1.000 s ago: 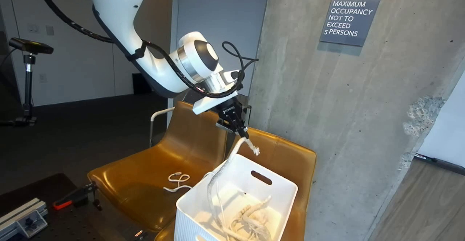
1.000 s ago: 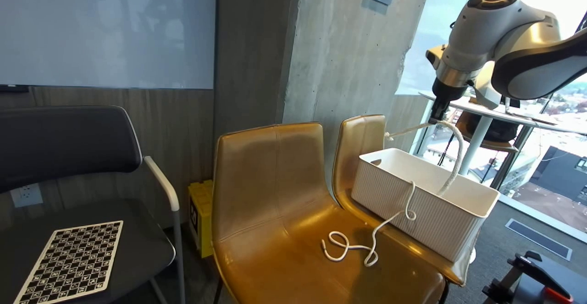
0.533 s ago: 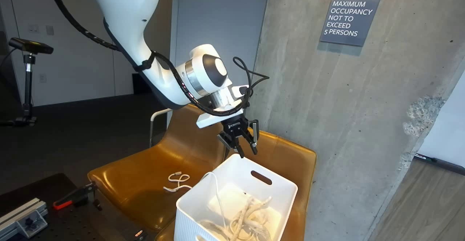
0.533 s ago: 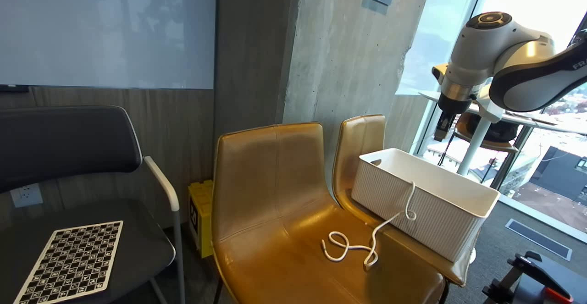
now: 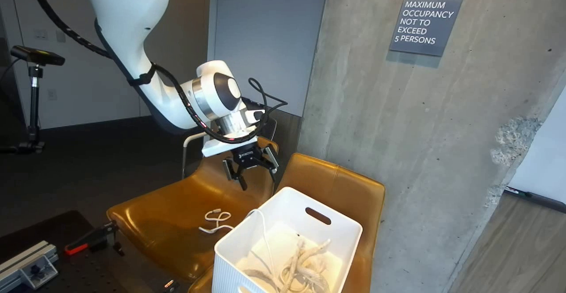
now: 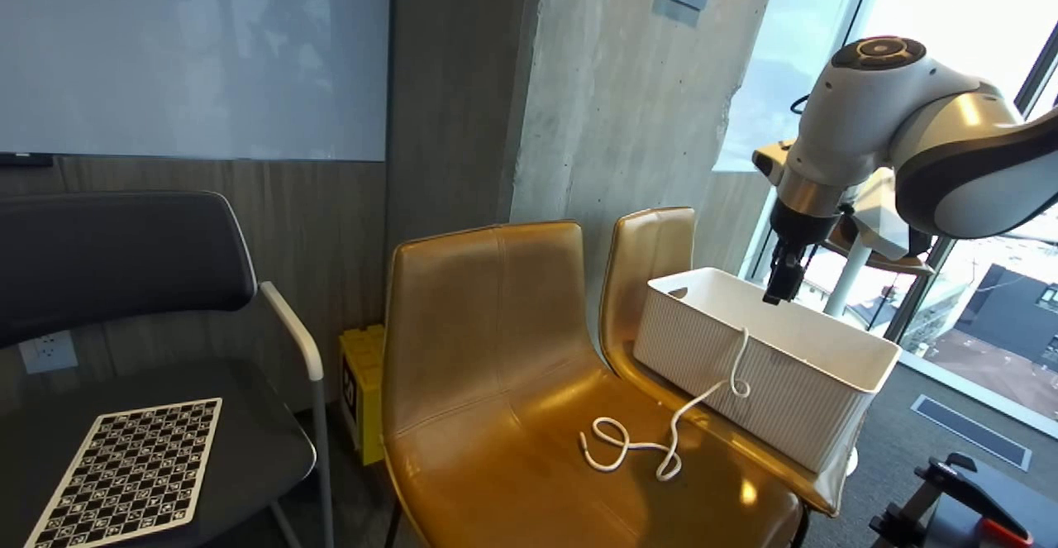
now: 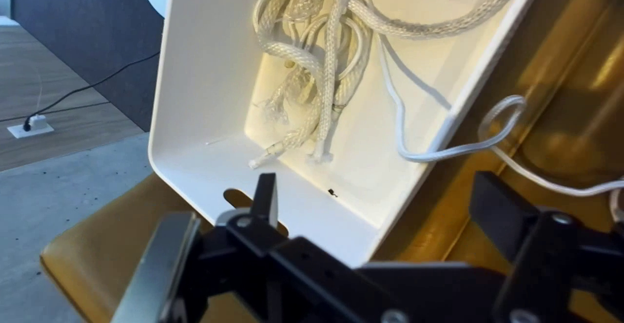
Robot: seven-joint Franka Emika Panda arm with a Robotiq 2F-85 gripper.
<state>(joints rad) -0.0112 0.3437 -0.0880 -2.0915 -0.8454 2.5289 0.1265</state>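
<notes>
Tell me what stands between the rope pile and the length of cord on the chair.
The bin's side wall, the cord running over it, in the wrist view.

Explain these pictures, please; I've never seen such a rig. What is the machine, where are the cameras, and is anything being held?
The machine is a single robot arm ending in a two-fingered gripper. Two cameras outside the robot look on from different places; a third, on its wrist, looks down into a white bin. That bin sits on a tan chair, with pale ropes piled inside. A thin white cord runs over the rim and lies on the seat of the neighbouring chair. The wrist view shows the jaws wide open with nothing between them, so nothing is held.
</notes>
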